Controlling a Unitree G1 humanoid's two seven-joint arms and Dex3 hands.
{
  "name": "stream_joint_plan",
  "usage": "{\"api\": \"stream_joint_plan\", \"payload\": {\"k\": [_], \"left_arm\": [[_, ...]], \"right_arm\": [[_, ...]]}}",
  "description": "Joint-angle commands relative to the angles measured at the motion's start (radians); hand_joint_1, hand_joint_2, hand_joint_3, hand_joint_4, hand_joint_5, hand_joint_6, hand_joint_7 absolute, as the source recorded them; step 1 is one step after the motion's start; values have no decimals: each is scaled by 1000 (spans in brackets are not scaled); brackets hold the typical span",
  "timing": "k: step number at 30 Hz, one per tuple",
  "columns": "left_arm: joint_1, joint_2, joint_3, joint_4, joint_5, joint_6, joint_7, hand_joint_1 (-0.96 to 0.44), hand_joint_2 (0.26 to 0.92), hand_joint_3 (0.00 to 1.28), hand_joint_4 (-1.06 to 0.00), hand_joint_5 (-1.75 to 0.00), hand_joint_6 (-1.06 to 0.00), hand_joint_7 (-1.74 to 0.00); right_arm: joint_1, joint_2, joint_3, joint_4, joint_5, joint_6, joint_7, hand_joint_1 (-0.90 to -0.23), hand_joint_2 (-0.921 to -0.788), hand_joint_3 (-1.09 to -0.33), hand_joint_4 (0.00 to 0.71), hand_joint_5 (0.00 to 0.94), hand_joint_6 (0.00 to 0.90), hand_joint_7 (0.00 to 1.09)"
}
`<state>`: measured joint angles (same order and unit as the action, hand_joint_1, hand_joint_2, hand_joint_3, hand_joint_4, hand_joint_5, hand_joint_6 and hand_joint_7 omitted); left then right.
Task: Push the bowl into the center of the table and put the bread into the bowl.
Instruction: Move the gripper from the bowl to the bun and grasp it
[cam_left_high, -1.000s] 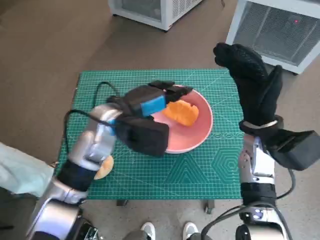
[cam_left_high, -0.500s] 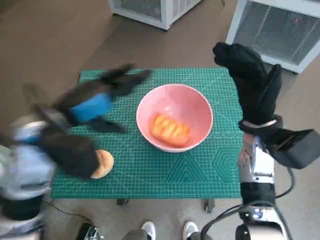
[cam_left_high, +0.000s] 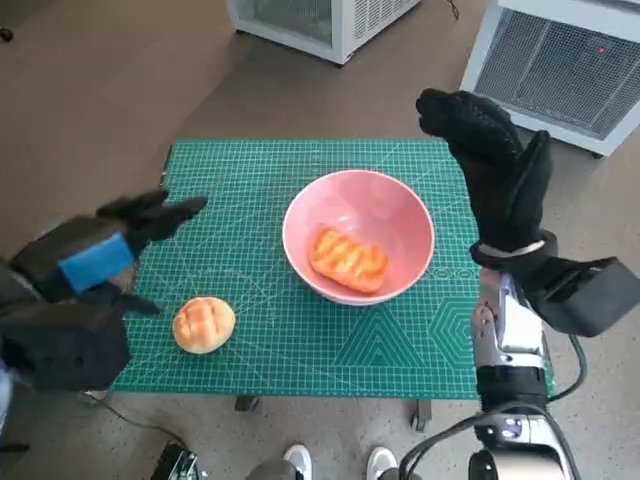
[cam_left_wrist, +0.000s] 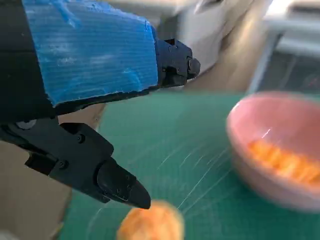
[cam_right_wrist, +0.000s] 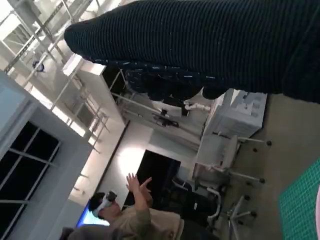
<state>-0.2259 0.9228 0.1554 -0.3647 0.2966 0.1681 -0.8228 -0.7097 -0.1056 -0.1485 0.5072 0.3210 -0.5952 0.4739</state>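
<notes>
Head view, table and room, near to far.
Shoes (cam_left_high: 338, 462) on brown floor (cam_left_high: 90, 100); green cutting mat (cam_left_high: 400, 340); round bun (cam_left_high: 204, 324) near left hand (cam_left_high: 95, 255), fingers apart, holding nothing. Bread (cam_left_high: 349, 259) inside pink bowl (cam_left_high: 359, 249), mid-table. Right hand (cam_left_high: 500, 175) raised beside mat edge, fingers extended, empty. White cabinets (cam_left_high: 560, 60) beyond.

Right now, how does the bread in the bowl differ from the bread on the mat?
The long ridged loaf lies inside the pink bowl; the round bun sits on the green cutting mat, near the left hand. The loaf is elongated and deeper orange; the bun is round and paler, with a scored top. Neither is held by either hand.
</notes>
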Motion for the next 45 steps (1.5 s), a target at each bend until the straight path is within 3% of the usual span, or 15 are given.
{"api": "stream_joint_plan", "payload": {"k": [1,11,20,39,45], "left_arm": [[61,15,21,-36,-14,-4,3,-218,721,0,-135,-12,-205,-25],[159,-25,15,-67,-4,-6,63,-182,715,0,-187,-12,-258,-24],[179,-72,-74,-20,38,-28,125,-125,710,0,-223,-10,-309,-21],[96,-168,-294,371,225,-221,364,-73,748,14,-363,-27,-427,-28],[71,-180,-338,467,276,-278,438,22,810,21,-523,-33,-594,-54]], "right_arm": [[-3,0,6,28,-11,-3,11,-655,-921,-742,239,0,118,416],[-21,-1,9,55,-16,-10,25,-653,-921,-756,234,0,100,427],[-30,-2,10,63,-11,-7,38,-669,-921,-759,229,0,89,445],[-23,-7,9,51,-8,2,47,-672,-921,-763,225,3,49,517],[-20,-10,8,48,-8,2,47,-678,-921,-761,226,3,47,522]]}}
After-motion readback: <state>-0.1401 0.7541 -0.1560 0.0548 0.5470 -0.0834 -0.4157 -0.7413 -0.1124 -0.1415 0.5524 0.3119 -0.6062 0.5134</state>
